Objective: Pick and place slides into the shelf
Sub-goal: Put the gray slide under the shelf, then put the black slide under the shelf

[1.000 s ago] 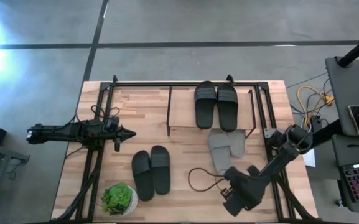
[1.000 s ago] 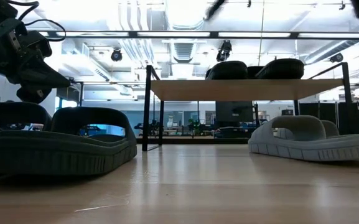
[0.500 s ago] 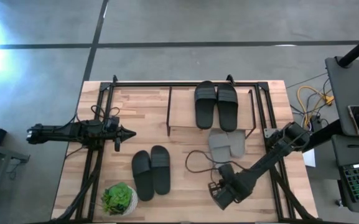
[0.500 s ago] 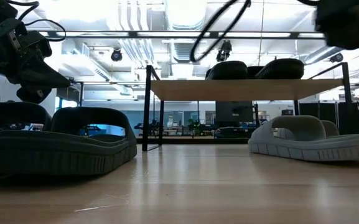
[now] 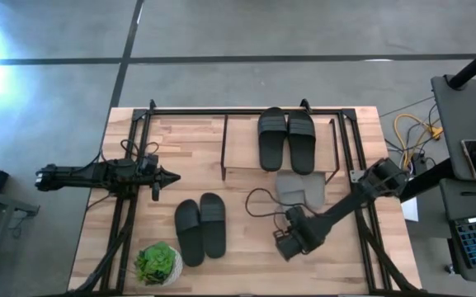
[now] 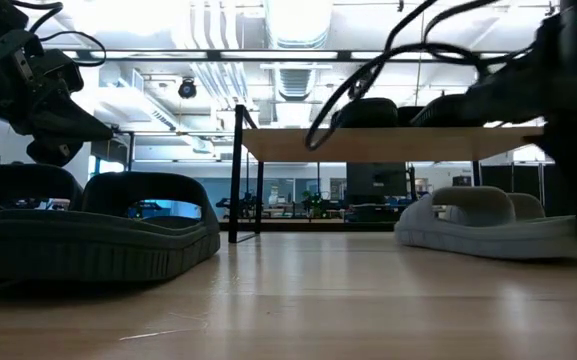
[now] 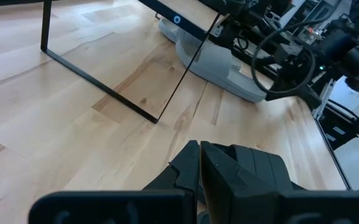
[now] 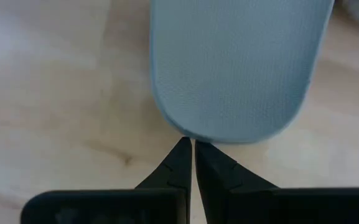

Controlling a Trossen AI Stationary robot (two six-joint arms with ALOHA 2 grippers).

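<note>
A light grey pair of slides [image 5: 301,188] lies flat on the table, its far ends under the shelf [image 5: 242,140]. One black pair [image 5: 286,140] rests on the shelf's wooden top board. The other black pair [image 5: 200,228] lies sole-down on the table near the plant. My right gripper [image 8: 188,144], shut, points down at the rounded near end of one light grey slide [image 8: 235,68]. In the low view that arm is a dark mass beside the grey pair [image 6: 478,225]. My left gripper [image 5: 170,176] waits shut over the table's left part. My right gripper has its shut fingertips [image 8: 180,152] right at the rim of the grey slide's rounded end [image 8: 191,134], coming slanting from above and the table's near side. Whether they touch the rim, I cannot tell. The slide lies flat on the table.
A green potted plant [image 5: 157,262] stands at the near left corner. A black cable [image 5: 262,206] loops from my right arm over the table. Black frame rails [image 5: 126,214] run along both table sides. Bare wood lies between the two pairs on the table.
My right arm has swung a little leftward and toward the far edge, coming down to the near end of the light grey slides. Its cable loop has swung along with it. In the low view it has dropped into sight on the right.
</note>
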